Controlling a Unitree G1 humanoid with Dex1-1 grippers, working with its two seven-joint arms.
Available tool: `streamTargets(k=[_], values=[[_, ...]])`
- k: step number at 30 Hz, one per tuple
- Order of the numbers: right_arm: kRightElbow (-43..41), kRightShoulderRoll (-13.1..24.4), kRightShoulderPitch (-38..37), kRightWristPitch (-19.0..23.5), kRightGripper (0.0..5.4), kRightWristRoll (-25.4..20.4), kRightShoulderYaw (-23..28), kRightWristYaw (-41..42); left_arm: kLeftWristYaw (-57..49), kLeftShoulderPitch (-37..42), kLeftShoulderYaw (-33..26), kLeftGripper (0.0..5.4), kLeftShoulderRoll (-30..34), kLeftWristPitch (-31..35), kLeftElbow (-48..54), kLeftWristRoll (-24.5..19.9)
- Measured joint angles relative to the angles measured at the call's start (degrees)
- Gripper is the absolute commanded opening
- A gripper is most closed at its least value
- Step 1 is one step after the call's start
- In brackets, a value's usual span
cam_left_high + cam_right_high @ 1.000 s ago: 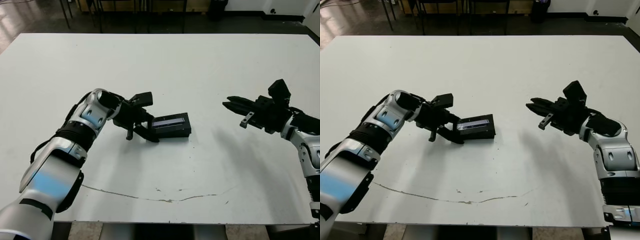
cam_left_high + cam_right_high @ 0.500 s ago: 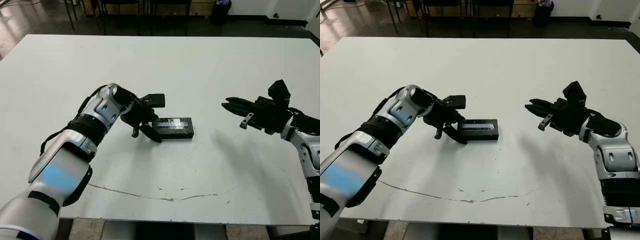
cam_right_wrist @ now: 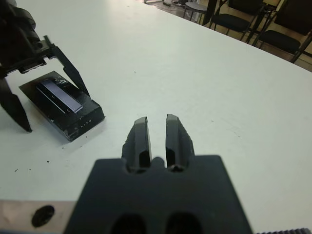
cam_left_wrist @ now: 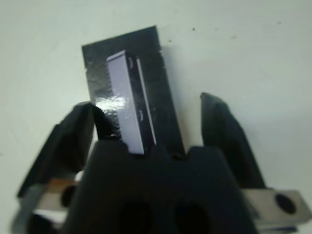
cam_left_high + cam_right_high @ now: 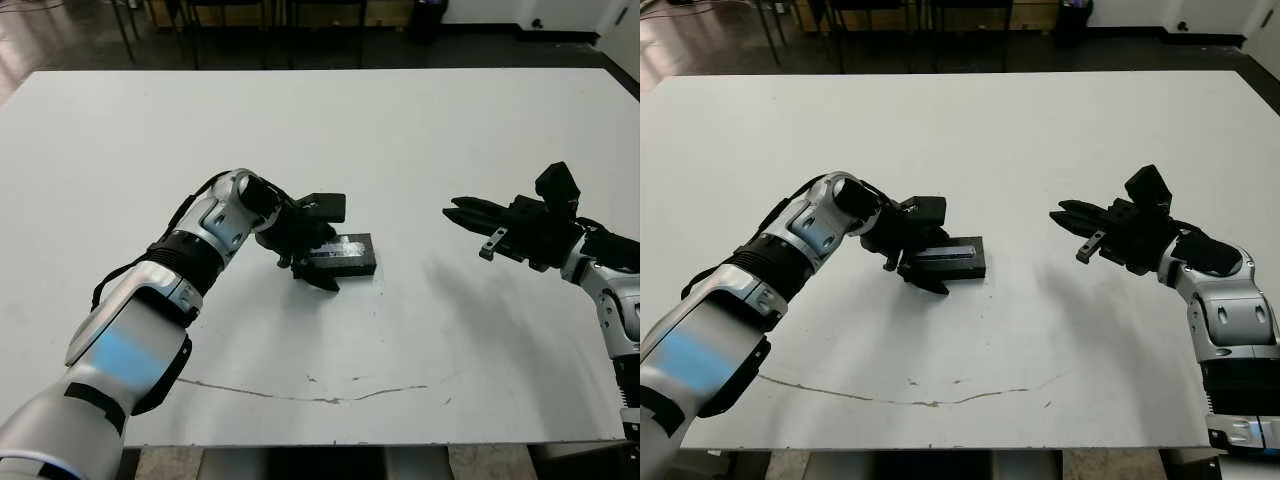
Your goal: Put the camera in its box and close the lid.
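**Left gripper spread around the closed box, right gripper waiting aside**

Left gripper (image 5: 318, 243) is at the near-left end of the box (image 5: 345, 262), on the middle of the white table (image 5: 400, 140). Its two black fingers are spread wide apart. In the head views one finger reaches above the box at its far side and the other points down beside the box's near-left corner. In the left wrist view the fingers (image 4: 224, 131) stand on both sides of the box with free table showing between the finger and the box on one side; on the other side I cannot tell if the finger touches it. So the gripper holds nothing firmly; it only brackets the box.

The box lies flat on the table, its long side running left to right. The lid (image 4: 146, 53) sits on top of it as a black glossy surface, and it carries a pale grey-blue strip (image 4: 127, 100) along its length. This strip is also seen in the right wrist view (image 3: 61, 95). The camera is not visible in any view.

Right gripper (image 5: 1068, 218) hangs above the table well apart from the box, on the right side, with its tips pointing toward the box. Its fingers (image 3: 140, 139) are nearly together, with only a narrow slit between them, and they hold nothing.
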State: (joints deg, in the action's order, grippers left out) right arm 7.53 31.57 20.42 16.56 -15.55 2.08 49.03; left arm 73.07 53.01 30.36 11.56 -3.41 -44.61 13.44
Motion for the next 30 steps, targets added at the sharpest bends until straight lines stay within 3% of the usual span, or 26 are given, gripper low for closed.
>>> streamTargets(k=[5, 13, 23, 26, 30], values=[[-0.1, 0.0, 0.0, 0.0, 0.0, 0.0, -0.3, 0.0, 1.9, -2.2, -1.5, 5.39, 3.2, -1.8, 0.6, -3.3], [-0.2, 0.0, 0.1, -0.2, 0.0, 0.1, -0.8, 0.4, 3.6, -10.6, -5.5, 5.39, 12.8, -2.2, 12.3, -6.9], [1.8, -0.1, 0.9, -1.8, 0.0, 0.1, -1.2, 1.0, -0.2, -19.4, -16.0, 5.39, 22.7, 6.7, 28.9, -13.5], [2.2, -0.1, 1.1, -2.5, 0.0, 0.2, -1.3, 1.0, -6.9, -22.6, -20.7, 4.99, 22.2, 10.6, 33.0, -16.1], [2.5, -0.2, 1.3, -3.4, 0.0, 0.1, -1.4, 1.0, -17.1, -26.0, -25.5, 4.07, 19.5, 15.9, 37.9, -18.9]])
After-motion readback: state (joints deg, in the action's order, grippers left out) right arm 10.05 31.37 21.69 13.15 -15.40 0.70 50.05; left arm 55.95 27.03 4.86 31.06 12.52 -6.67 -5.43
